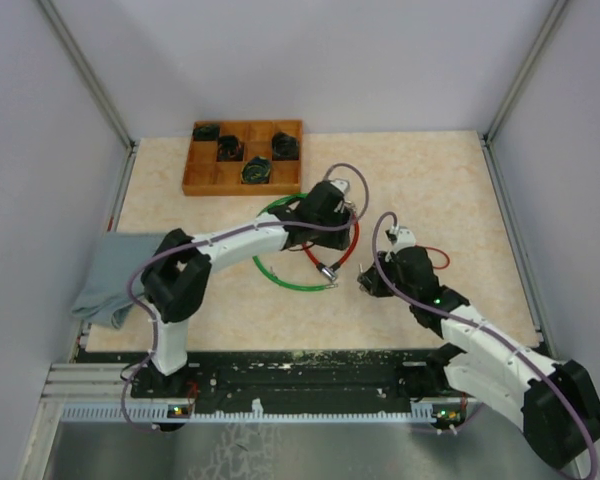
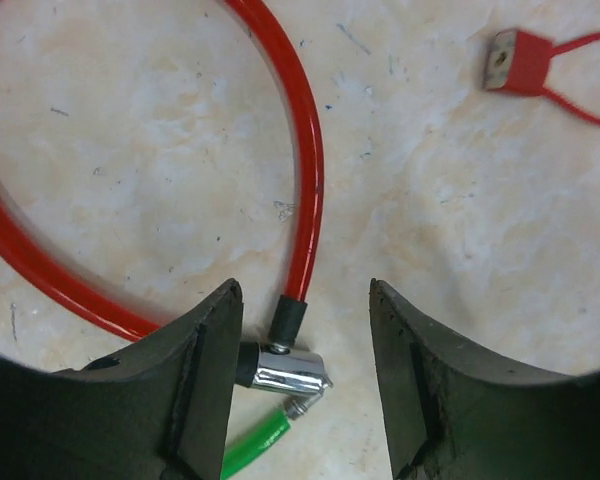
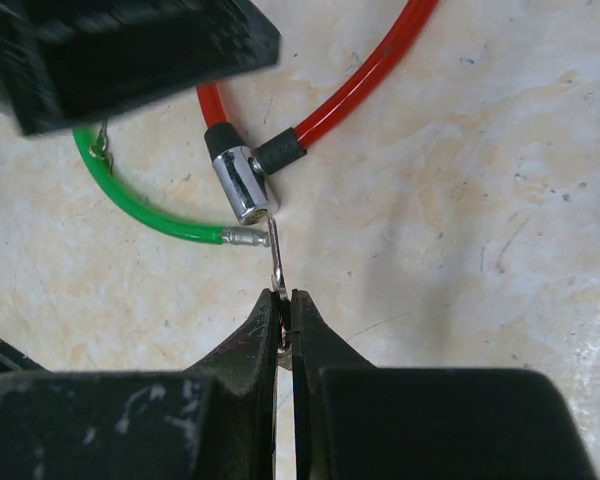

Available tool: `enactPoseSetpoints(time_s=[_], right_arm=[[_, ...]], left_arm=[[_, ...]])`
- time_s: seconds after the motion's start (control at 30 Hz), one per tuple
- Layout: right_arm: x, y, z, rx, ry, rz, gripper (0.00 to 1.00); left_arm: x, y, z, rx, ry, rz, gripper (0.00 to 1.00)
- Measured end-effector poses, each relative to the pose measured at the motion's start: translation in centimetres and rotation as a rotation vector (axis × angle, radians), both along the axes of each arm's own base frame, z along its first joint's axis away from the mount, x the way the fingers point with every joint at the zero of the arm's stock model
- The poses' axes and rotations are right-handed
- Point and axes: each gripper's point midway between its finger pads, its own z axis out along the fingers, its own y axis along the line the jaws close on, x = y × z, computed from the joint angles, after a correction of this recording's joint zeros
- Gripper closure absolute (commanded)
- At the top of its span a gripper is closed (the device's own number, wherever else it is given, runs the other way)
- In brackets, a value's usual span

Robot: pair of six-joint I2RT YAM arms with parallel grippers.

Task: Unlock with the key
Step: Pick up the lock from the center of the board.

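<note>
Chrome lock barrel (image 3: 246, 186) of the red cable lock (image 3: 365, 80) lies on the tabletop (image 3: 460, 200), centre of the workspace, between the two arms. Right claw (image 3: 283, 305) is clamped on the key (image 3: 276, 262), blade up in the air, clear of the barrel and not in the keyway. Judgement: this grip sets up a turn.

Left claw (image 2: 305, 290) hangs over the red cable's loop, behind the barrel, with jaws apart, gripping nothing. It looks meant to brace the barrel against the turn.

A green cable (image 3: 140, 205) ends just beside the barrel. A red tag (image 2: 510, 62) lies well apart.

Containers: wooden compartment tray (image 1: 193, 188) at the far edge. Four compartments each hold a dark coiled item, too small to identify. The rest look bare. A grey cloth (image 1: 110, 270) lies at the left edge.
</note>
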Motion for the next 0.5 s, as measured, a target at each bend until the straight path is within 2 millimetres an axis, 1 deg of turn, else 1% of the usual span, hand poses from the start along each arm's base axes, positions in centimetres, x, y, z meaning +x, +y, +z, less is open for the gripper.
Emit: enactPoseSetpoints(time_s=[0.13,0.27,0.4,0.5], right_arm=[[0.1,-0.7,0.7,-0.006,-0.030,-0.032,1.00],[0.0,-1.1,0.9,-0.013,-0.035,-0.045,1.00],[-0.3,-1.5,0.6,-0.020,-0.034,-0.058,1.00],[-0.5,-1.7,0.4,-0.024,-0.030,-0.061,1.00]], left_arm=[[-0.3,-1.0,-3.0,0.194,-0.037,-0.069,0.43],[-1.1,-0.8,-5.7,0.343,-0.036,-0.130,0.47],[-1.9,0.4,-7.1,0.436,-0.021,-0.175,0.48],[-2.2,0.7,-7.5,0.467,-0.018,-0.200,0.48]])
